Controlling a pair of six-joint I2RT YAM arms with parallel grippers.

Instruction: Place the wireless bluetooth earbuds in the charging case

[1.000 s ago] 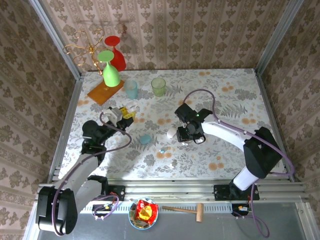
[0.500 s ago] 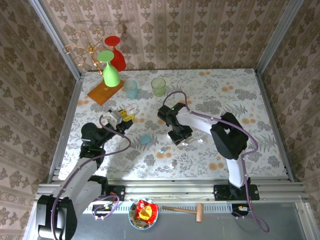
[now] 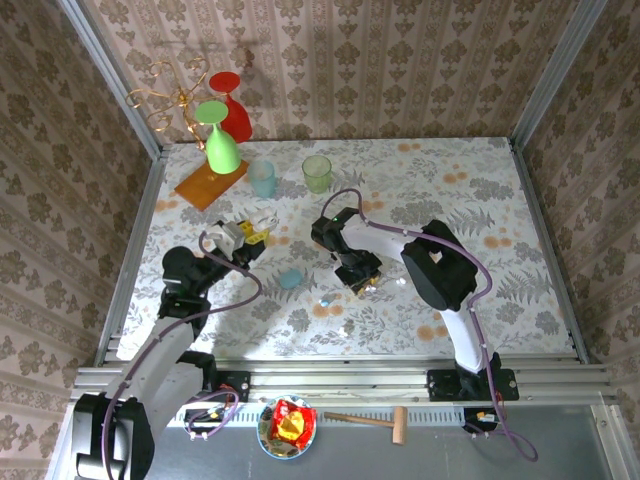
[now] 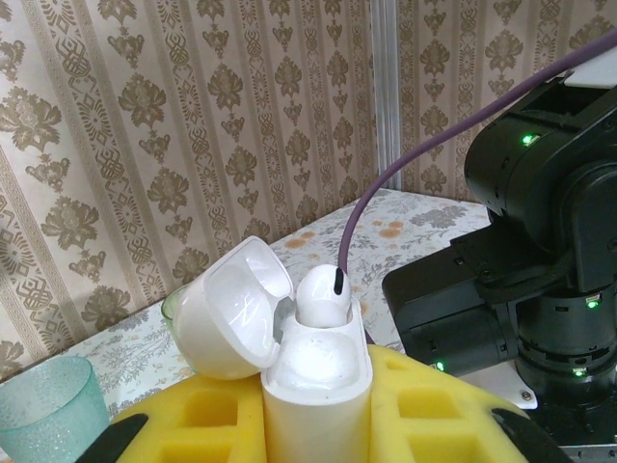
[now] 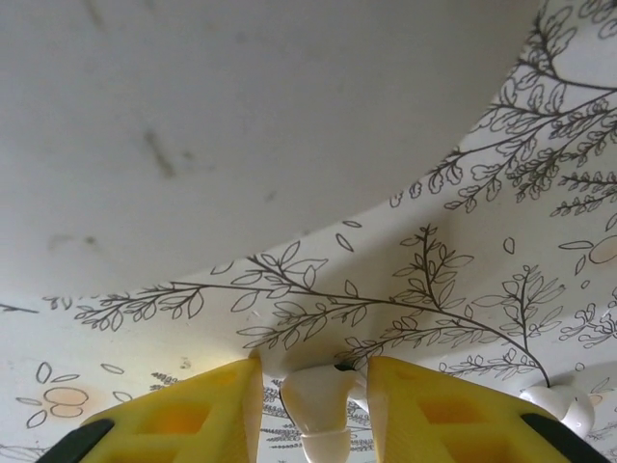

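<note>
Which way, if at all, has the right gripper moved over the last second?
Yes. The right gripper has moved down toward the table. In the top view it still sits below the green cup, a little to the cup's right.

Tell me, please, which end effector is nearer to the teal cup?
Left. The left end effector, gripping the open charging case, is just on the near side of the teal cup; the right end effector is mid-table, well to its right.
</note>
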